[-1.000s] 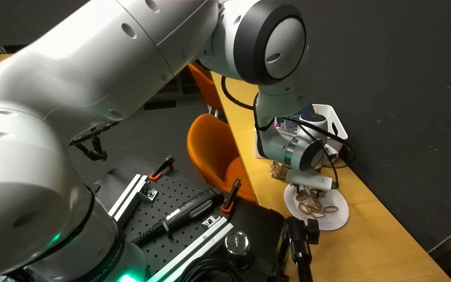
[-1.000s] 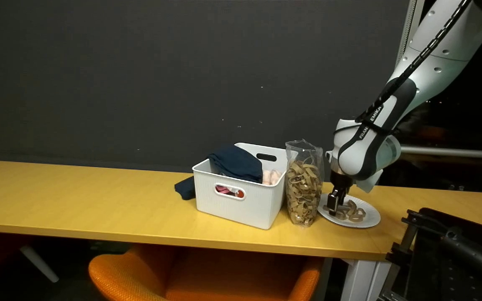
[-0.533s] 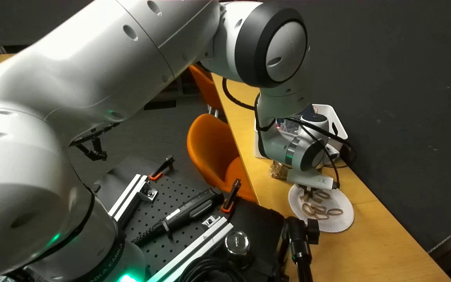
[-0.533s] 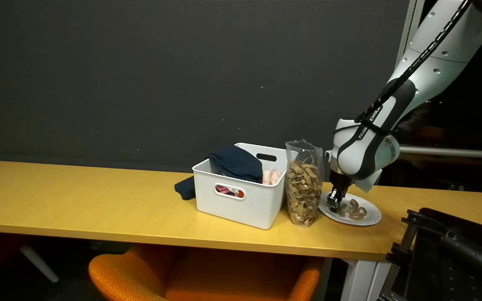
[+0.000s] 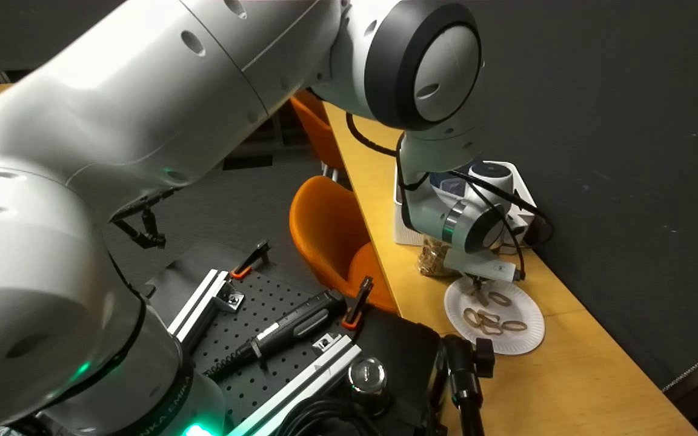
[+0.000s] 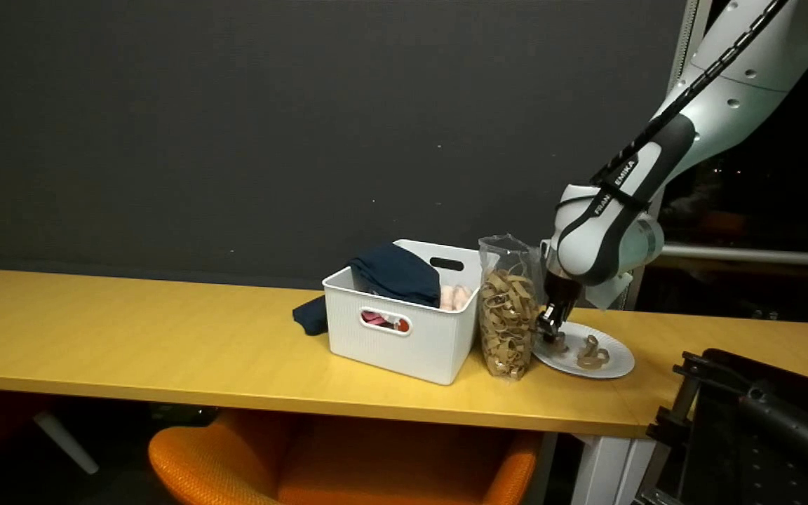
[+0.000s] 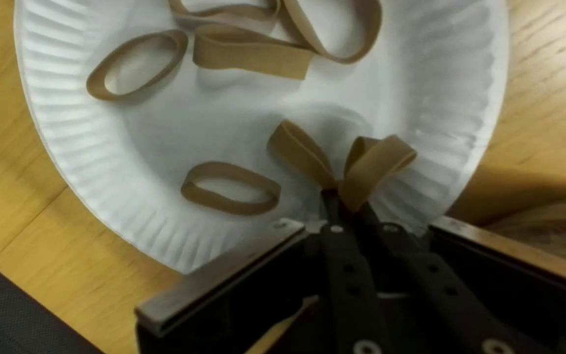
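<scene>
Tool point(image 7: 347, 203) tight on tan loops point(image 7: 371, 167)

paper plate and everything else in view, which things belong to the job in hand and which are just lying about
Likely in the job:
tool, pinching tan loops
paper plate
loose loops on it

Seemingly just lying about:
white bin
dark cloth in it
orange chair
bag of similar loops, though perhaps linked

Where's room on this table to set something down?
In an exterior view, widest bare patch: tabletop left of the white basket and navy cloth; another right of the plate. Crowded: from basket past the bag of bands to the gripper pinching tan loops over the plate.
</scene>
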{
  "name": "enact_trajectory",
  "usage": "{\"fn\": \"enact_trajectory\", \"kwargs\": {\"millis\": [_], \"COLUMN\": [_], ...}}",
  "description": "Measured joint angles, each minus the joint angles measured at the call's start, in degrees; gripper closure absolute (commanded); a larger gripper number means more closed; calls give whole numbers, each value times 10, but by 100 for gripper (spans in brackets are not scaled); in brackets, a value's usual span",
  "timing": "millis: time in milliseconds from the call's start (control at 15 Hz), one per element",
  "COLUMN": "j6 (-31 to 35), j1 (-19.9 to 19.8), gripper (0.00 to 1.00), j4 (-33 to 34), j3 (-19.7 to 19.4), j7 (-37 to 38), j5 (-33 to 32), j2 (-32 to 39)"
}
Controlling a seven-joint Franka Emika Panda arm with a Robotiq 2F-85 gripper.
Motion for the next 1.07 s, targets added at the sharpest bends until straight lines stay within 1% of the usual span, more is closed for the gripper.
{"fn": "enact_trajectory", "kwargs": {"millis": [133,333,800,1067], "j6": [0,0,0,6], "j1": [-3,-6,-11,4], "gripper": [98,98,98,98], "j4": [-8,-42,-145,-194], "j3": [4,2,4,18], "j7": [0,0,-3,-17], "j5": [7,12,14,15], "j2": [-18,-66,-252,-347]}}
